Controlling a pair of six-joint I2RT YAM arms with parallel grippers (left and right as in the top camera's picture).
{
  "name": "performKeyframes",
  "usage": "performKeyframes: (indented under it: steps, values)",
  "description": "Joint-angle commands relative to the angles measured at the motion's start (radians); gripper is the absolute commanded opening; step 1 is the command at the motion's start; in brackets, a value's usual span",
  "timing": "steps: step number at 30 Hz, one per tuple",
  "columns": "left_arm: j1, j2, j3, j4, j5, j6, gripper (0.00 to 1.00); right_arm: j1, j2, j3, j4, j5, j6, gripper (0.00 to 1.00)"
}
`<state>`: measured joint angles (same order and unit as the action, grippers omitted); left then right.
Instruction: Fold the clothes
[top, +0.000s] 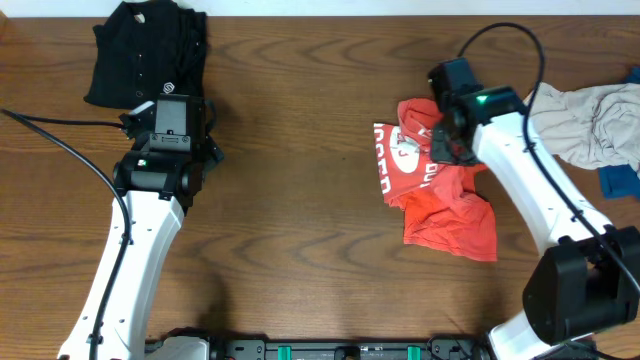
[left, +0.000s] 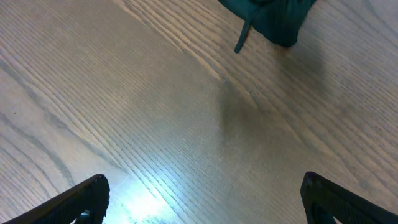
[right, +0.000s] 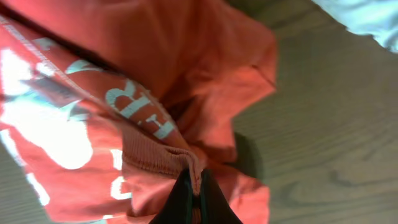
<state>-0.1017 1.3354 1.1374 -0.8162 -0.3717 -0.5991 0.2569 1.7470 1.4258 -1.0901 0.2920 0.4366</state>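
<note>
The red-orange T-shirt (top: 440, 195) with white lettering lies crumpled right of the table's middle. My right gripper (top: 447, 148) is shut on its ribbed collar; in the right wrist view the fingers (right: 194, 186) pinch the collar of the T-shirt (right: 124, 93). A black buttoned shirt (top: 145, 50) lies folded at the back left; its dark edge shows at the top of the left wrist view (left: 267, 18). My left gripper (top: 172, 120) hangs open and empty just in front of that shirt, its fingers (left: 202, 202) spread over bare wood.
A pale grey garment (top: 590, 120) lies bunched at the right edge with a blue piece (top: 618, 180) beside it. The wooden table (top: 290, 200) runs across the middle. A black cable (top: 60, 140) trails at the left.
</note>
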Motion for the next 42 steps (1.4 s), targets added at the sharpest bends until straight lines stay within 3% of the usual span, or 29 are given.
performKeyframes:
  steps: [1, 5, 12, 27, 31, 32, 33, 34, 38, 42]
  values:
    - [0.003, 0.004, -0.017, -0.006, -0.002, -0.005, 0.98, -0.026, -0.007, 0.002, -0.009, 0.023, -0.011, 0.01]
    - [0.003, 0.004, -0.017, -0.006, -0.002, -0.005, 0.98, -0.043, -0.007, -0.001, -0.013, 0.032, -0.011, 0.01]
    - [0.003, 0.004, -0.017, -0.006, -0.002, -0.005, 0.98, -0.071, -0.007, -0.001, -0.101, 0.231, 0.046, 0.01]
    - [0.003, 0.004, -0.017, -0.006, -0.002, -0.005, 0.98, -0.201, -0.007, -0.001, -0.103, 0.284, 0.046, 0.02]
    - [0.003, 0.004, -0.017, -0.011, -0.001, -0.005, 0.98, -0.205, -0.007, -0.001, -0.108, 0.285, 0.045, 0.16]
    - [0.003, 0.004, -0.017, -0.013, 0.007, -0.003, 0.98, -0.205, -0.007, -0.001, -0.111, 0.29, 0.045, 0.28]
    - [0.003, 0.004, -0.017, -0.012, 0.03, 0.009, 0.98, -0.205, -0.007, -0.001, -0.116, 0.299, 0.045, 0.49]
    - [0.003, 0.004, -0.017, -0.01, 0.057, 0.023, 0.98, -0.205, -0.007, -0.001, -0.119, 0.311, 0.045, 0.57]
    - [0.003, 0.004, -0.017, -0.009, 0.111, 0.043, 0.98, -0.202, -0.007, 0.007, -0.125, 0.291, 0.042, 0.58]
    - [0.003, 0.004, -0.017, -0.005, 0.11, 0.044, 0.98, -0.161, -0.018, 0.05, -0.116, 0.134, -0.108, 0.56]
